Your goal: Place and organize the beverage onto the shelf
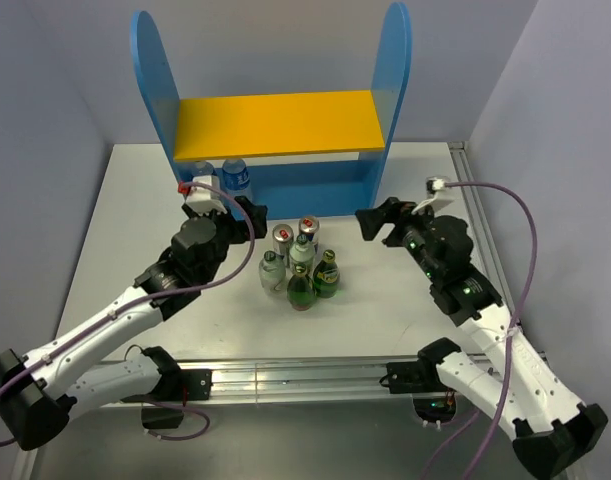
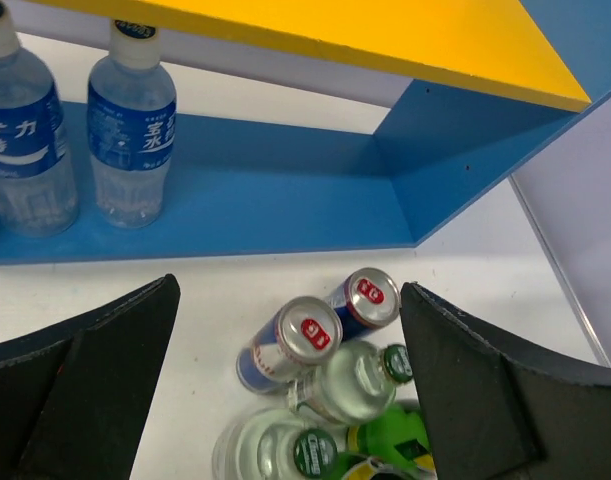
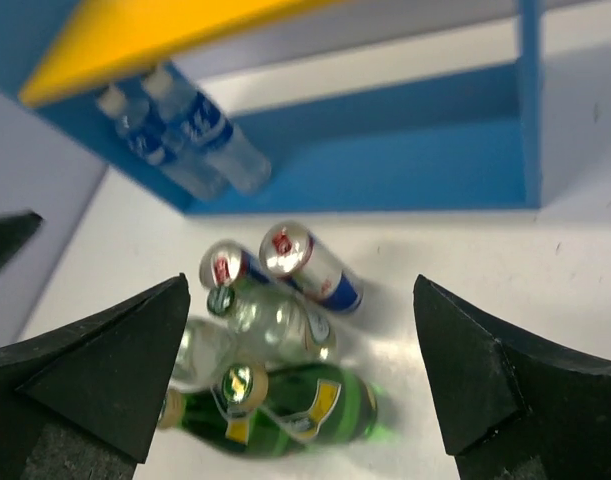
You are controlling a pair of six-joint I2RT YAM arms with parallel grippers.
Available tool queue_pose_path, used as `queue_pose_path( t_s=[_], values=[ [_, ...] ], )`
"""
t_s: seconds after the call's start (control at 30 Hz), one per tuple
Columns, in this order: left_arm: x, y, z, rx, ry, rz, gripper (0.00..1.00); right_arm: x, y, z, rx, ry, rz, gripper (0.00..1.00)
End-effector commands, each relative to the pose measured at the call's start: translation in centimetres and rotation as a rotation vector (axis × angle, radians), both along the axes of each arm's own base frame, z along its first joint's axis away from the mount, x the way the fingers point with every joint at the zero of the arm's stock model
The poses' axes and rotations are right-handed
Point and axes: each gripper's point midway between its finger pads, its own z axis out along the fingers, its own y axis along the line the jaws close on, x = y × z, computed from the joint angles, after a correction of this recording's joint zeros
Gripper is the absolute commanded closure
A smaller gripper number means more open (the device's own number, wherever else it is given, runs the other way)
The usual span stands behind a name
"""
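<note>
**Shelf (image 1: 275,125) at the far side of the table (image 1: 135,230), drinks clustered in front of it**

From my overhead view, my left arm reaches in from the near left. Its claw (image 2: 287,295) is spread wide and holds nothing. It hovers near the left side of the drink cluster and points toward the shelf's lower level.

Beyond it, two water bottles (image 1: 235,178) stand upright side by side. They are at the left end of the shelf's blue base (image 1: 315,195), under the yellow board (image 1: 280,122).

In the middle of the table, six drinks stand close together, in front of the shelf and apart from it. Two cans (image 1: 282,238) are nearest the shelf. Two clear bottles (image 1: 302,250) come next, and two green bottles (image 1: 327,277) are nearest me.

On the right, my right arm reaches in from the near right. Its claw (image 3: 301,285) is also spread wide and empty. It sits to the right of the cluster, apart from it. Its wrist camera looks across the drinks toward the shelf and the water bottles.
</note>
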Motion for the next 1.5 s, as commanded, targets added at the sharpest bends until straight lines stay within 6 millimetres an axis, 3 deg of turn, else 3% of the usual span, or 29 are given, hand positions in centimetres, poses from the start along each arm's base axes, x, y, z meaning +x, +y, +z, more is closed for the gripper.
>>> queue_pose_path(
  t_s=[0.0,0.03,0.1,0.13,0.2,0.27,0.37,0.53,0.67,0.83,1.13,1.33,1.37,1.47],
  values=[
    [-1.7,1.9,2.7,0.020,-0.055,0.112,0.01,-0.7,0.9,-0.5,-0.130,0.023,-0.008,0.00],
    [-2.4,2.4,2.1,0.047,-0.040,0.124,0.01,-1.3,1.8,-1.2,-0.156,0.043,-0.011,0.00],
    [-3.8,1.5,1.7,0.055,-0.037,0.088,0.01,-2.0,2.9,-3.0,-0.190,0.065,-0.005,0.00],
    [-4.2,1.4,1.5,0.058,-0.030,0.081,0.01,-3.1,4.6,-3.2,-0.178,0.057,0.043,0.00],
    [-5.5,0.8,0.6,0.076,-0.016,0.064,0.01,-3.7,5.1,-4.8,-0.188,0.065,0.040,0.00],
    [-6.8,-0.3,0.3,0.071,-0.020,0.028,0.01,-4.5,6.1,-5.7,-0.177,0.062,0.066,0.01],
    [-8.8,-2.7,-1.7,0.109,-0.025,-0.073,0.01,-5.0,7.4,-6.5,-0.178,0.064,0.102,0.02],
    [-11.1,-5.5,-5.6,0.117,0.028,-0.150,0.01,-4.7,8.7,-8.2,-0.204,0.078,0.104,0.05],
    [-11.9,-7.3,-6.4,0.087,0.027,-0.200,0.01,-4.0,9.2,-9.4,-0.202,0.062,0.086,0.09],
    [-11.8,-7.9,-6.2,0.101,0.013,-0.204,0.01,-2.7,9.6,-10.1,-0.229,0.040,0.044,0.13],
    [-11.9,-8.3,-6.8,0.105,0.008,-0.219,0.01,-1.3,10.2,-11.8,-0.255,0.035,-0.003,0.42],
    [-12.0,-8.6,-7.2,0.102,0.008,-0.234,0.01,-1.2,10.1,-12.2,-0.266,0.040,-0.015,0.80],
    [-12.1,-8.7,-7.3,0.103,0.008,-0.239,0.01,-1.1,10.1,-12.1,-0.267,0.038,-0.019,1.00],
    [-12.0,-8.9,-7.4,0.108,0.007,-0.236,0.01,-1.0,9.3,-10.6,-0.267,0.020,-0.055,1.00]
  ],
)
